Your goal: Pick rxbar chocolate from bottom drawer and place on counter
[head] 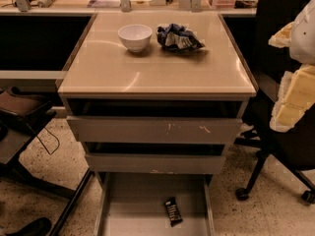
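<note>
Furthest left, beyond the counter's left edge, a dark brown seat (22, 109) sits low over the speckled floor (44, 181), with a thin black cable (47, 141) looping beneath it. The counter (147, 70) fills the middle of the view, glossy and beige. Behind its back edge runs a long pale desk (74, 6) with metal posts.

On the counter, near the back edge and a little left of centre, stands a white bowl (135, 37), upright. Just beside it on the right, also near the back edge, lies a crumpled blue-and-white snack bag (178, 37); the two are close, but whether they touch cannot be told.

Under the counter's front edge sits a grey drawer with white scratches on its front panel (152, 130), and below that a second grey drawer (155, 163); both stand slightly out. The bottom drawer (133, 203) is pulled well out. The rxbar chocolate (173, 211) lies flat on its floor, right of the middle and nearer the right wall, on the side of the counter's front right corner.

Past the counter's right edge stands a black office chair (275, 136) on castors. In front of it, at the right border of the view and level with the counter's right edge, hangs the gripper (294, 95), pale yellow and white. It is well apart from the bar, and it is open.
</note>
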You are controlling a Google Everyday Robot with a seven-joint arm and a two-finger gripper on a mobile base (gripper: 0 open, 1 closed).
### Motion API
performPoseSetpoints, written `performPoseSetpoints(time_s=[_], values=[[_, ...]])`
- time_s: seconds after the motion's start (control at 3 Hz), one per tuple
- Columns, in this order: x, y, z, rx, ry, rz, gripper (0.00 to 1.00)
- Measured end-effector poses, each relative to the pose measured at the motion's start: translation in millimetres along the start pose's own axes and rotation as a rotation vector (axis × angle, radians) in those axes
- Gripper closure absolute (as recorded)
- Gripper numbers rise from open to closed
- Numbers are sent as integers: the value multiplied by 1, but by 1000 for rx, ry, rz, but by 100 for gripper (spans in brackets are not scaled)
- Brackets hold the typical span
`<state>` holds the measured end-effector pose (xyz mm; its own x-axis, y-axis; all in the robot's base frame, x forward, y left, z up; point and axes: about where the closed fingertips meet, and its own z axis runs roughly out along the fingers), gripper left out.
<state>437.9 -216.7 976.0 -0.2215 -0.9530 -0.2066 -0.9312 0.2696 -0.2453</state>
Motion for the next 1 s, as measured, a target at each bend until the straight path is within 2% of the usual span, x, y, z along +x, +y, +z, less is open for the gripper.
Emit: performPoseSetpoints(time_s=[1.0], values=[[10,16,0,0,0,0,0]])
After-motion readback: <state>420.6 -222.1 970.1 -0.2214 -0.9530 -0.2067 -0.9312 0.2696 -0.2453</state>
